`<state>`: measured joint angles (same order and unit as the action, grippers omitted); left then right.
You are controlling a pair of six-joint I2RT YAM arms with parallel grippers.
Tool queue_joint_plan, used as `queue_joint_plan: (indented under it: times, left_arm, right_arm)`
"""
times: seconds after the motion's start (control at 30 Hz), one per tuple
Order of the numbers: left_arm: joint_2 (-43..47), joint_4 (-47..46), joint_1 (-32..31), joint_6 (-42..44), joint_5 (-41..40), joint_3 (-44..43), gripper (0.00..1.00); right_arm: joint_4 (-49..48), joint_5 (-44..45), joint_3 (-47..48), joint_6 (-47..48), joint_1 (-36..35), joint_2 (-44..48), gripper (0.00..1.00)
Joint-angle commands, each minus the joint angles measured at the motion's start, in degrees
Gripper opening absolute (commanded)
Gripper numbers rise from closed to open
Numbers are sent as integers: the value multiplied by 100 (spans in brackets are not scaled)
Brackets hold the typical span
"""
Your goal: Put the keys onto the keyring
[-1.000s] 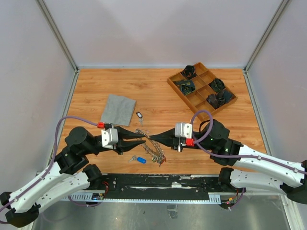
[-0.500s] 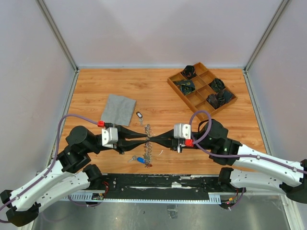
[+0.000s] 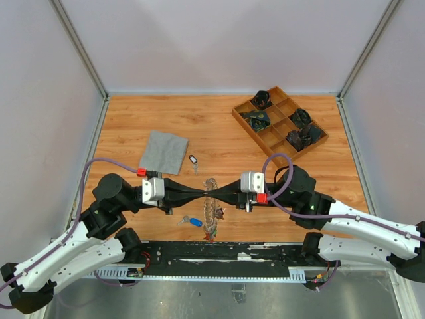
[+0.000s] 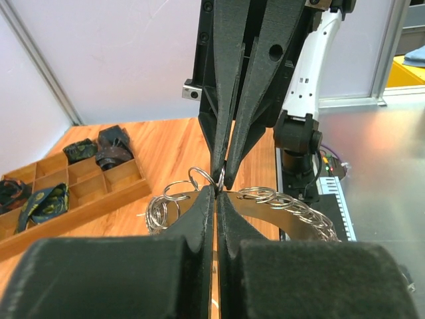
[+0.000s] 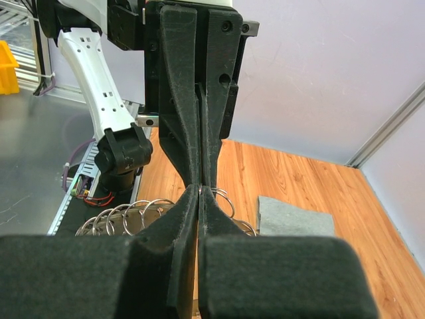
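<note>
The left fingers (image 4: 198,222) are clenched tip to tip with barely a slit between them, pinching the thin wire of the keyring (image 4: 292,203). The right fingers (image 5: 184,222) are clenched in the same way on the same stretch of wire. In both wrist views the two pairs meet nose to nose, and the ring's crowded metal loops spill out to either side of the pinch.

From above, the keyring (image 3: 211,209) hangs edge-on as a narrow grey strand between the two arms. It sits just in front of their bases, and its lower end is near the front edge of the tabletop (image 3: 219,143) — whether it touches the wood cannot be told.

Two keys lie loose. A blue-tagged key (image 3: 194,222) is just left of the hanging ring, below the left arm. A dark-tagged key (image 3: 193,159) is farther back, beside the grey cloth (image 3: 163,151). The wooden tray (image 3: 264,137) at the far right holds dark items and looks uninvolved.

The step in hand seems to be steadying the ring with both arms, and neither loose key is threaded yet. Next, one pair of fingers would probably have to let go and fetch the nearby blue-tagged key while the other keeps the ring firm. That calls for a precise pinch on a flat key and a ring that does not swing — the hanging load could easily twist in a one-sided grip.
</note>
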<state>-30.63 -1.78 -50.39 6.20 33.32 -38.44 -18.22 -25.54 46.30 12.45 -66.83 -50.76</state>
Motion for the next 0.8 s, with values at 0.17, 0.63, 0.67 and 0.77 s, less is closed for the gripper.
queue_joint_plan:
  times: [0.17, 0.63, 0.67, 0.77]
  left_arm:
    - [-27, 42, -32, 19, 63, -53, 1]
    - [-822, 2152, -32, 132, -758, -917, 0]
    - [-923, 2207, -32, 46, -809, -943, 0]
    - [-1191, 2083, -32, -214, -998, -866, 1]
  right_arm:
    - [-97, 162, 91, 339, 67, 113, 1]
    - [1652, 1413, 319, 1332, 65, 524, 32]
    - [1647, 1672, 292, 1345, 65, 571, 31]
    - [1596, 2551, 174, 1369, 65, 704, 31]
